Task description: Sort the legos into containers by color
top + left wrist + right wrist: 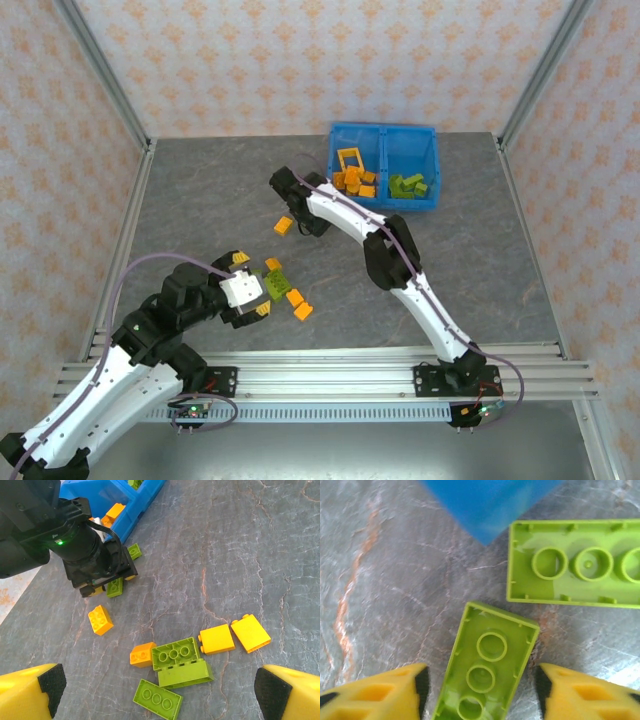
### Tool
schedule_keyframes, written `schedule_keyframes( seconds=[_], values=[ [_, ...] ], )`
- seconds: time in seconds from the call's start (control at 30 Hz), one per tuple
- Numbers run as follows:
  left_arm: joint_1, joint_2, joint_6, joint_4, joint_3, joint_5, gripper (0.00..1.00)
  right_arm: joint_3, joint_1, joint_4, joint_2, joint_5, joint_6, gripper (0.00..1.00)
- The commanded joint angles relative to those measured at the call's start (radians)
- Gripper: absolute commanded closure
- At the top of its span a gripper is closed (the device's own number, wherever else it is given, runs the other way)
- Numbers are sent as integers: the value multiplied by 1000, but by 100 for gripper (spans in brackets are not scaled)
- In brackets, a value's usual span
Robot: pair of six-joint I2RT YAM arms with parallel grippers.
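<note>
Right gripper [480,687], lower frame: jaws parted astride an upturned green brick [490,662], not yet clamped. Closure should be completed squarely across its long sides before lifting to the blue bin [485,500].

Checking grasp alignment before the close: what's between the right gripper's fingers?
Right wrist view: one lime green brick, underside up, lies between the fingers of the right gripper, with a sliver of table showing on each side.
</note>
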Motion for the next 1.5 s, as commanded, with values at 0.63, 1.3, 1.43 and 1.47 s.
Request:
schedule_keyframes(
  seconds=[0.63, 1.3, 1.43, 1.47],
  values=[
    [6, 2, -100, 88, 62, 157, 0, -545, 33, 190, -515, 59, -176, 73],
    [-32, 358, -598, 285, 278, 120, 0, -704, -422, 303, -813, 4, -910, 71],
    [-34, 387, -755, 236, 295, 22, 0, -459, -508, 225, -567, -38, -922, 70],
    [-34, 397, -797, 206, 308, -17, 0, -397, -517, 208, -507, -32, -930, 70]
  ],
)
